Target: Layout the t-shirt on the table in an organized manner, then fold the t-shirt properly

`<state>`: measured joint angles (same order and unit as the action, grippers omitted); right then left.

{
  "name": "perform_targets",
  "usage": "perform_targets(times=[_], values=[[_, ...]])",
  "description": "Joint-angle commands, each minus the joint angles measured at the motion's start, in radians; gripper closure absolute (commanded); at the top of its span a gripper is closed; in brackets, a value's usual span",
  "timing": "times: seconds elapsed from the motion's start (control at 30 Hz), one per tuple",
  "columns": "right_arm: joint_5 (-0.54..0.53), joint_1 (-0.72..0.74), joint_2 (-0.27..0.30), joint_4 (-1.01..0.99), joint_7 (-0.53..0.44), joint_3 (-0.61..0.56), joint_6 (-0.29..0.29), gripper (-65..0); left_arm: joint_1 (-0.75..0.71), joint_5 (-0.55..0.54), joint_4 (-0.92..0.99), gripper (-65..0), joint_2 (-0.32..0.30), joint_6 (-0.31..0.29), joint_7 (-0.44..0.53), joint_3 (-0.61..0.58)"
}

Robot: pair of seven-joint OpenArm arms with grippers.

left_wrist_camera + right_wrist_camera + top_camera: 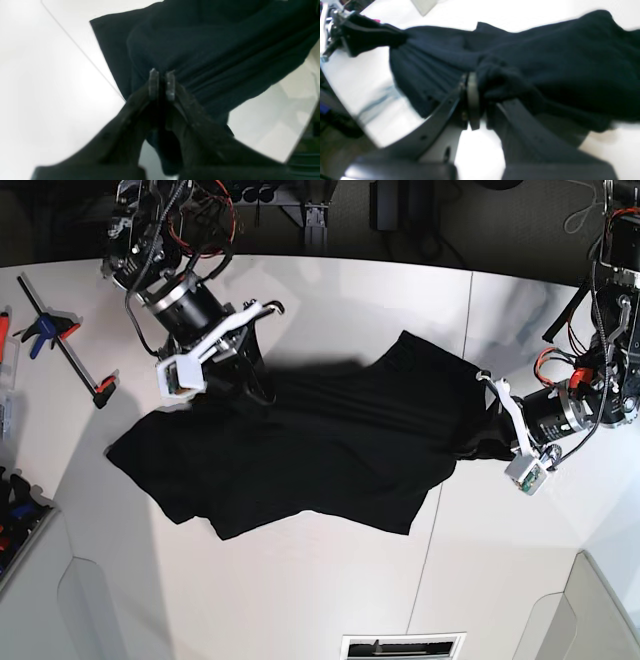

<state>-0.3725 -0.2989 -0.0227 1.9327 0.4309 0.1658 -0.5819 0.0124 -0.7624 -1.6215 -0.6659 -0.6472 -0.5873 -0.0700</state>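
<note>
A wide white table (300,600), its panels joined by thin dark seams, fills the overhead view, with a dark floor and equipment beyond its far edge. One black t-shirt (290,450) lies spread across the middle of the table, soft and rumpled, stretched into taut pleats between two robot arms; its lower hem sags in an uneven, wavy line and no print shows on the upward side. The cloth reaches from a loose flap at the base view's left to a bunched corner at its right.

Two grippers work the shirt. The right gripper (480,100) is clenched on a thick wad of fabric gathered between its fingers at the shirt's upper edge, on the base view's left. The left gripper (162,85) is pinched tight on a fold of the same cloth at the opposite side, pleats radiating away from its fingertips (153,82) across the fabric.

At the table's left margin lies one long bar clamp with a red-tipped lower end and a blue and red sliding jaw. A white vent grille (402,647) sits at the near edge.
</note>
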Motion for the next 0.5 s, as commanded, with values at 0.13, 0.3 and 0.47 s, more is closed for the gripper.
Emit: perform_targets(times=[0.13,0.3,0.47], values=[[-0.091,-0.115,0.009,0.152,-0.002,0.016,0.024,0.0,-0.052,0.063,-0.012,0.0,-0.029,0.063,-0.013,0.161],[-0.212,-0.128,0.008,0.192,0.125,0.015,0.017,0.0,-0.052,0.063,-0.012,0.0,-0.030,0.062,-0.016,0.185],[-0.212,-0.125,-0.011,0.190,0.151,0.015,0.017,0.0,-0.066,0.063,-0.012,-1.9,-0.029,0.059,-0.016,0.185]])
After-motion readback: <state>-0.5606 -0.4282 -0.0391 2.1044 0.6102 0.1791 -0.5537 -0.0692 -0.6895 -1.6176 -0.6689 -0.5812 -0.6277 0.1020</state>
